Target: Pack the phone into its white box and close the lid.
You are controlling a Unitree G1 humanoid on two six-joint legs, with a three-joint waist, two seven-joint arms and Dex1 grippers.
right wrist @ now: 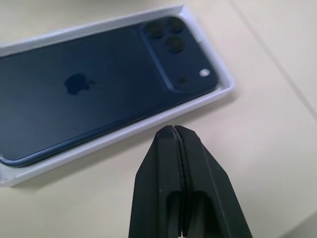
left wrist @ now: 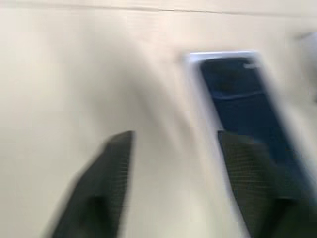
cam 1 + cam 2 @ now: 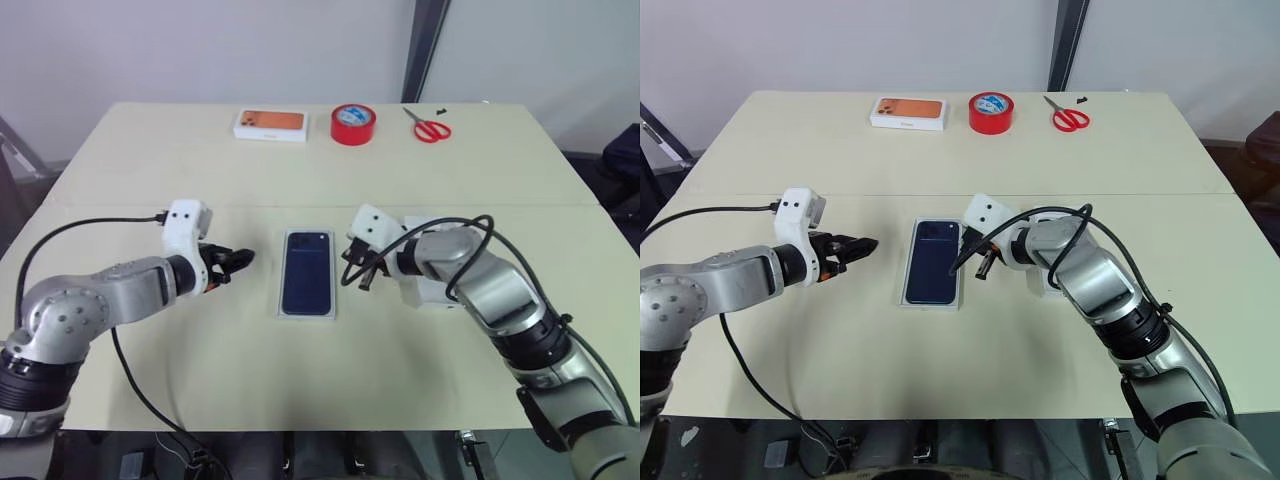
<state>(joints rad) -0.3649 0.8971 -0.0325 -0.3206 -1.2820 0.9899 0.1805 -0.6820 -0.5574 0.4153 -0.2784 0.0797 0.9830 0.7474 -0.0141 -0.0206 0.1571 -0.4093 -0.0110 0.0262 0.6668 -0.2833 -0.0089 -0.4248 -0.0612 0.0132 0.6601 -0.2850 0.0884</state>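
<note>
The phone (image 1: 94,94) lies back-up in the white box (image 1: 218,99) at the middle of the table (image 3: 330,370), its camera cluster at the far end, toward twelve o'clock; the tray's white rim shows all round the dark navy body, and no cover sits on it; the left gripper (image 3: 238,260) hangs at nine o'clock of the box, near it but apart, its two black fingers (image 2: 106,168) parted with bare tabletop between them and nothing held; the right gripper (image 1: 179,136) stands at three o'clock of the box, just beside the rim near the camera end, its fingertips pressed together on nothing; whether it touches the rim cannot be told; a white object (image 3: 425,292) lies on the table at three o'clock of the box, mostly hidden under the right forearm, so what it is cannot be told; along the far edge, from eleven to one o'clock, stand a white box printed with an orange phone (image 3: 270,124), a roll of red tape (image 3: 353,124) and red-handled scissors (image 3: 430,127), each well apart from the tray.
</note>
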